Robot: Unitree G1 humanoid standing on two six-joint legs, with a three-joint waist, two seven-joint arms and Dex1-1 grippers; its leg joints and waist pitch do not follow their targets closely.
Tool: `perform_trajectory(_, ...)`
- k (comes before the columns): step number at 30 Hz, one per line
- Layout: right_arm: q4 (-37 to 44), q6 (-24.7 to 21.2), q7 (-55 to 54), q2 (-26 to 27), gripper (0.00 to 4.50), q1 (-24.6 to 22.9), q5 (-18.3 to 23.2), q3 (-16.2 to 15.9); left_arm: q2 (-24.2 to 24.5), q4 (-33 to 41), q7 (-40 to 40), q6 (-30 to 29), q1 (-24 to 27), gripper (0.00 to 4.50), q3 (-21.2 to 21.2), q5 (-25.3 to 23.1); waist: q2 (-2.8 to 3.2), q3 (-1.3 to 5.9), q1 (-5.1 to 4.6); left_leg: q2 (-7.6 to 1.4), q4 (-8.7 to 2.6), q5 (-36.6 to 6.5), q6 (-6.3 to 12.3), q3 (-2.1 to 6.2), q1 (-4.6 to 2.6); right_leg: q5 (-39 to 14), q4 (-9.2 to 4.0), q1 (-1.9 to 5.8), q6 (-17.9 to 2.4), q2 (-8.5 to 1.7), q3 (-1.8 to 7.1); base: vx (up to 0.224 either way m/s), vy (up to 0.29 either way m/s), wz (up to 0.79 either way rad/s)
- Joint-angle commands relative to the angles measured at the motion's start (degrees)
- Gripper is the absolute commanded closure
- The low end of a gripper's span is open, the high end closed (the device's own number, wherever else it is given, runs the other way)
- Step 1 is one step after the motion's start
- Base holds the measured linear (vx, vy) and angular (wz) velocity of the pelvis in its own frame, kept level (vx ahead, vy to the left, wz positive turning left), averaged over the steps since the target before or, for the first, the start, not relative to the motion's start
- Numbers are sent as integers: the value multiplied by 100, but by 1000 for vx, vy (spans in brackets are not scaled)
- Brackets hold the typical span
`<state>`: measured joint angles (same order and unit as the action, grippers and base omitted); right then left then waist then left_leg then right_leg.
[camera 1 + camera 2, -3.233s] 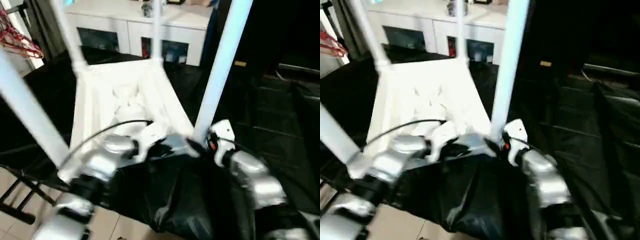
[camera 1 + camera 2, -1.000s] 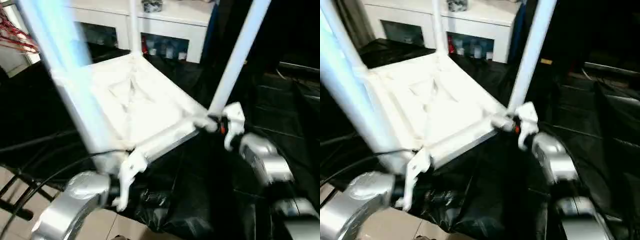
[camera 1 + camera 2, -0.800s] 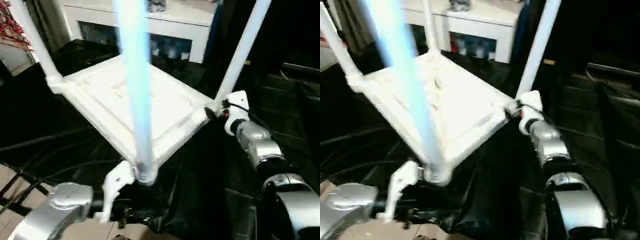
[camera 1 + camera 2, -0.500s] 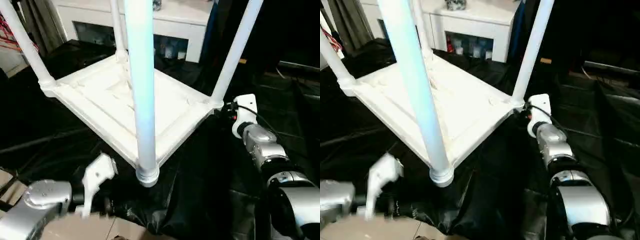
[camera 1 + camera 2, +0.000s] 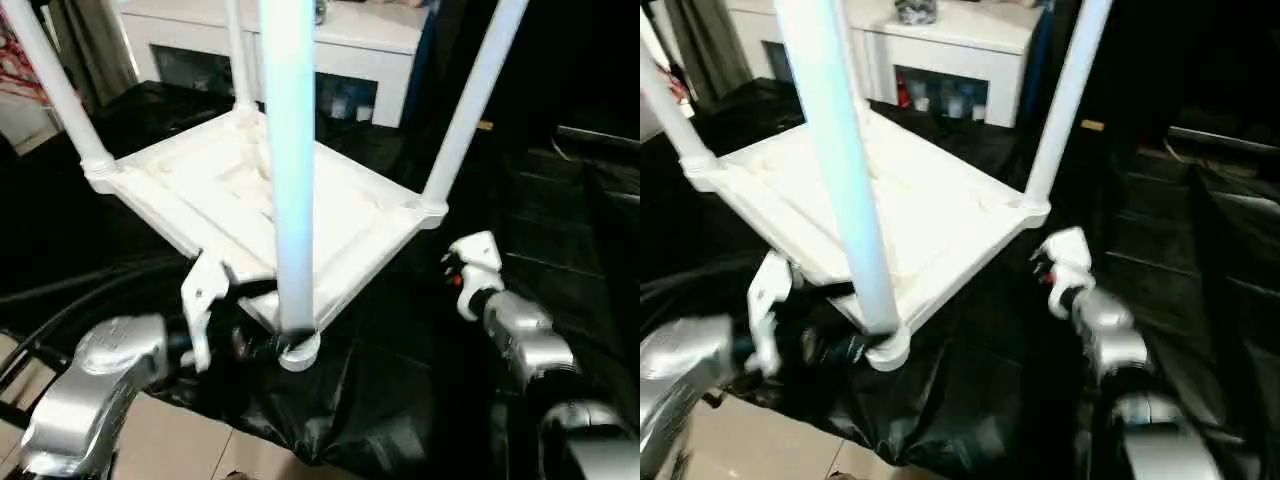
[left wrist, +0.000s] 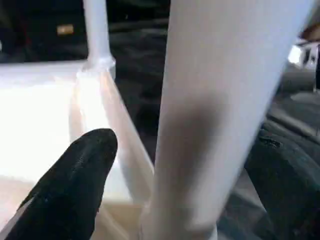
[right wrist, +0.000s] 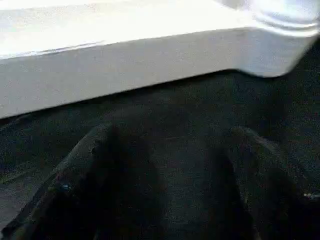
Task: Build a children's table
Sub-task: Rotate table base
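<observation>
The left gripper (image 6: 165,165) stands with its two black fingers (image 6: 75,175) spread wide, one on either side of the nearest leg (image 5: 288,160) of the children's table (image 5: 260,215), with no visible touch on that leg. The right gripper (image 7: 170,165) is also spread apart, holding nothing, its fingers dark against the black sheet (image 5: 400,400) just below the tabletop's edge near a corner socket (image 7: 280,40).

The table lies upside down on the black-covered surface, its ribbed underside facing up and all four white tubular legs rising from the corner sockets. The near corner rests over the sheet, close to the left gripper's white housing (image 5: 205,300). The right arm's silver forearm (image 5: 525,335) sits apart from the right corner leg (image 5: 462,110). Behind the table stands a white cabinet (image 5: 340,50) with glass doors.
</observation>
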<state>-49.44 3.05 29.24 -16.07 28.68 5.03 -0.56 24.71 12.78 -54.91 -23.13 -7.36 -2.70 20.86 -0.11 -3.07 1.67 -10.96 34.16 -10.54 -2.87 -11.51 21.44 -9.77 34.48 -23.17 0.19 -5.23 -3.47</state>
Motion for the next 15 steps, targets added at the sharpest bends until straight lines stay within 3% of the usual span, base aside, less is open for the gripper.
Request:
perform_trajectory(1,217,-94,50,17,72,-24,9,-39,-44,-72,-24,72,-79,3,-86,-6,-42,348,14,-202,-431,-1583,47,104,-75,-1895,-420,213,-1110,-250,228,0,0,0)
perform_trajectory(4,250,-166,-99,226,72,13,-53,-142,-310,-325,-84,141,-473,3,-388,6,-12,349,20,-194,-424,-1606,26,87,-108,-1915,-437,179,-1115,-233,237,0,0,0)
perform_trajectory(6,254,-173,-102,238,72,17,-54,-147,-323,-338,-89,139,-492,3,-403,9,-17,360,28,-204,-431,-1577,7,101,-96,-1816,-418,198,-1147,-248,233,0,0,0)
perform_trajectory(10,299,-342,-205,503,72,162,-171,-255,-763,-693,-145,263,-953,3,-917,-136,-8,376,36,-201,-422,-1376,16,96,-89,-1412,-377,228,-1249,-241,234,0,0,0)
perform_trajectory(15,148,-352,-325,593,72,300,-246,-267,-1240,-924,-44,371,-1228,3,-1405,-311,-23,385,14,-197,-407,-1294,52,91,-61,-1306,-376,260,-1272,-254,236,0,0,0)
